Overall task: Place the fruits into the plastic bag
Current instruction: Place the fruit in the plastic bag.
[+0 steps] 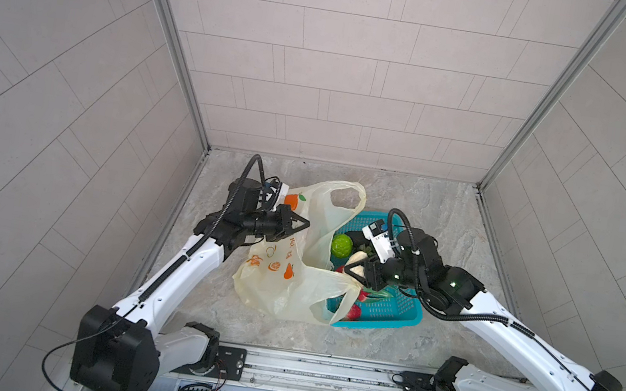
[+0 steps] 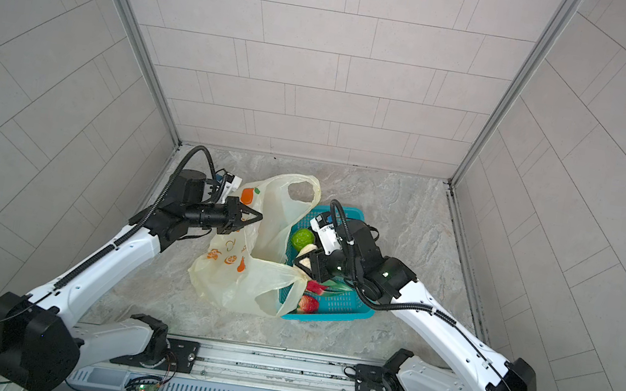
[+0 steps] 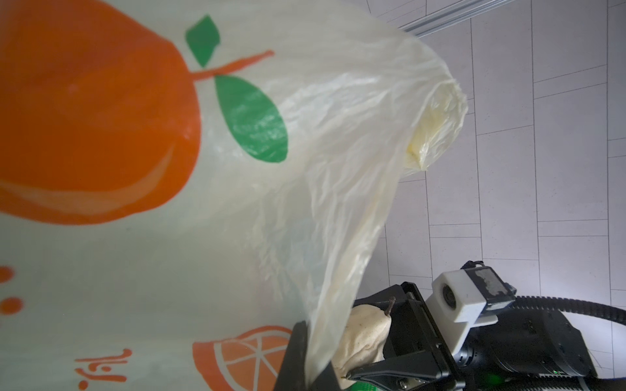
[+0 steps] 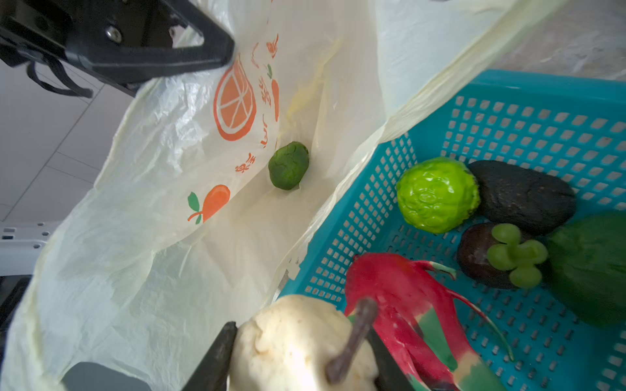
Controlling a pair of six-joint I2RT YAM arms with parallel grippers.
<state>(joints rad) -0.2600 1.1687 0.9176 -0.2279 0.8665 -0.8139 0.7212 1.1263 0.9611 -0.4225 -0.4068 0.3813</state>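
Cream-yellow plastic bag (image 1: 289, 289) with orange print, teal perforated basket (image 1: 380, 325), lime-green bumpy fruit (image 1: 342, 245); pink-red dragon fruit (image 4: 396, 291), beige pear (image 4: 294, 342)

The mouth of the plastic bag (image 4: 135, 237) gapes wide beside the basket (image 4: 372, 203).
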